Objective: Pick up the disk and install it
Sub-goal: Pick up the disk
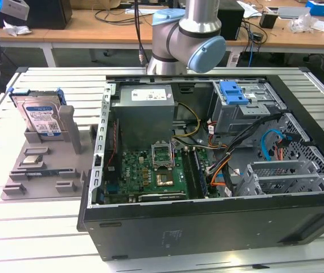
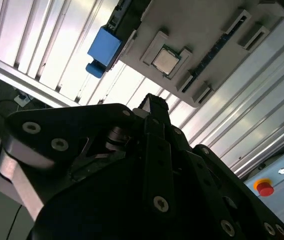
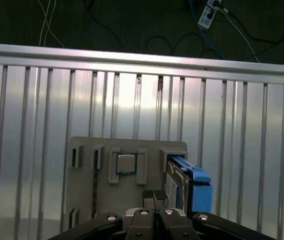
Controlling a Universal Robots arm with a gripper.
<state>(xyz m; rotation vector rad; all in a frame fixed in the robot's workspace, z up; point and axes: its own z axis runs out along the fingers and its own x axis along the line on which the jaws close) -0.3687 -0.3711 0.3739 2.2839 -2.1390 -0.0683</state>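
- The disk point(image 1: 41, 116), silver-grey metal in a blue plastic frame, stands on edge in a matte grey holder point(image 1: 65, 159) on the ribbed aluminium desk point(image 1: 31, 227), at the exterior view's left of the open black case point(image 1: 207, 230).
- Both wrist views show a square silver chip point(image 3: 126, 163) seated in the holder.
- In the first wrist view the black jaws are clenched together on nothing, and the disk sits off to one side, untouched.

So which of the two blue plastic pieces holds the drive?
The disk, standing upright in the grey holder outside the computer case; the blue bracket inside it shows no silver drive.
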